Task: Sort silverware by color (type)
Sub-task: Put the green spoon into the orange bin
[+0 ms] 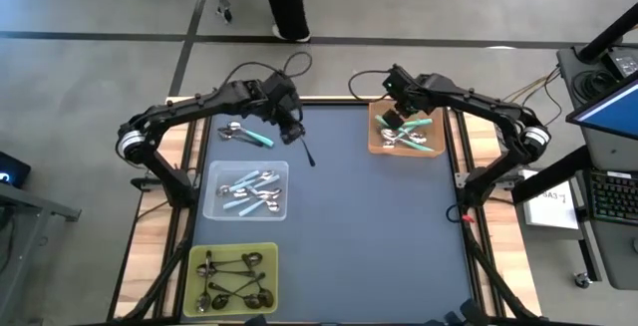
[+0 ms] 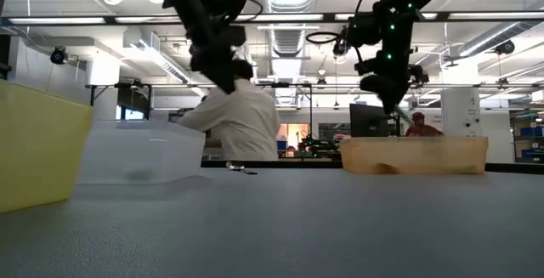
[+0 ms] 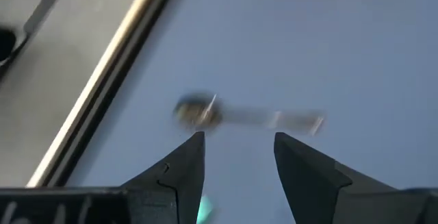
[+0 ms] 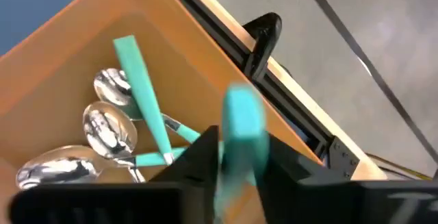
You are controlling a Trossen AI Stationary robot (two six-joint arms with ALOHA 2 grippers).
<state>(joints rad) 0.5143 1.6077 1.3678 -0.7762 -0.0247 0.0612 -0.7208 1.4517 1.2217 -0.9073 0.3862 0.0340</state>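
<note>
Three trays: one yellow (image 1: 271,253), one clear (image 1: 285,169), one orange (image 1: 375,143). One teal spoon (image 1: 246,135) and one dark spoon (image 1: 307,151) loose on the mat. Spoons in the trays too tangled to count.

We see two dark, slender jointed arms, each with a pale ring at its shoulder joint. Black cables loop off both near the wrists. Our left gripper (image 3: 236,159) has black, wedge-shaped fingers (image 3: 185,166); small green lights glow on the right arm.

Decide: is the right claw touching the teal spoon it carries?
Touching. The right wrist view shows the right claw shut on the teal spoon, fingers pressing its handle.
</note>
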